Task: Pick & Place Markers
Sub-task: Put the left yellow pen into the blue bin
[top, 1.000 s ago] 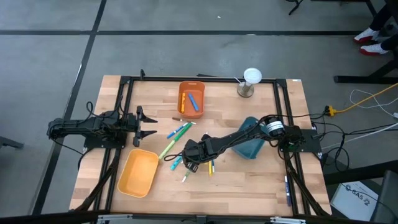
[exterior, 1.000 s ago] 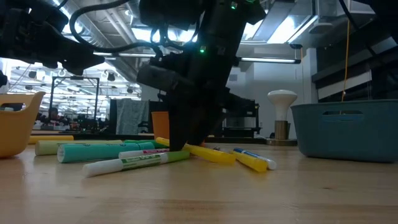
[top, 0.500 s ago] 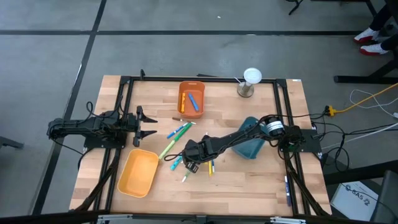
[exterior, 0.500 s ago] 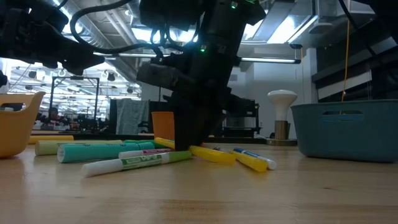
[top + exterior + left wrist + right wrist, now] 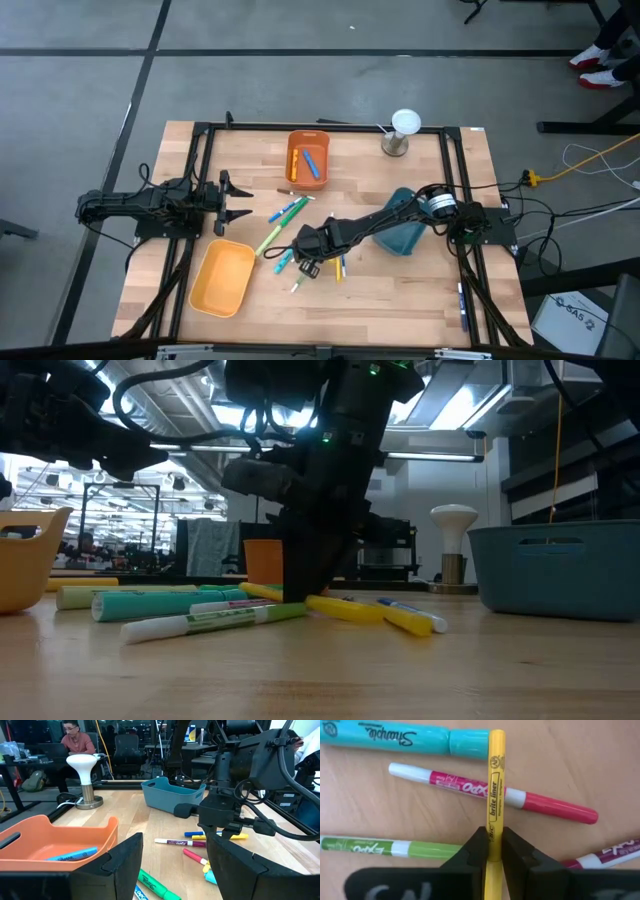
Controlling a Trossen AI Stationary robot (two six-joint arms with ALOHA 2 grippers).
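Note:
Several markers lie loose mid-table [image 5: 290, 250]. Among them, in the right wrist view, are a teal one [image 5: 405, 739], a pink one [image 5: 495, 792], a green one [image 5: 390, 848] and a yellow highlighter [image 5: 495, 780]. My right gripper [image 5: 303, 263] stands over this cluster, pointing steeply down, shut on the yellow highlighter [image 5: 340, 607]. My left gripper [image 5: 240, 203] waits open at the table's left, level and clear of everything. The orange bin [image 5: 307, 158] at the far side holds a few markers. My right gripper pinches the yellow highlighter's barrel [image 5: 493, 837] between its two fingers, one on each long side, toward the end away from the teal marker. The fingers [image 5: 475, 851] come steeply from above. The highlighter lies flat, crossing over the pink marker, its far end beside the teal one.
A yellow bin [image 5: 224, 277] sits near the front left. A blue bin [image 5: 403, 225] lies under my right arm, and a white-topped stand [image 5: 398, 135] is at the far right. A dark frame rims the table, with bare wood in front of the cluster.
My right gripper has stayed over the marker cluster and has shut its fingers on the yellow highlighter, which still lies on the table.

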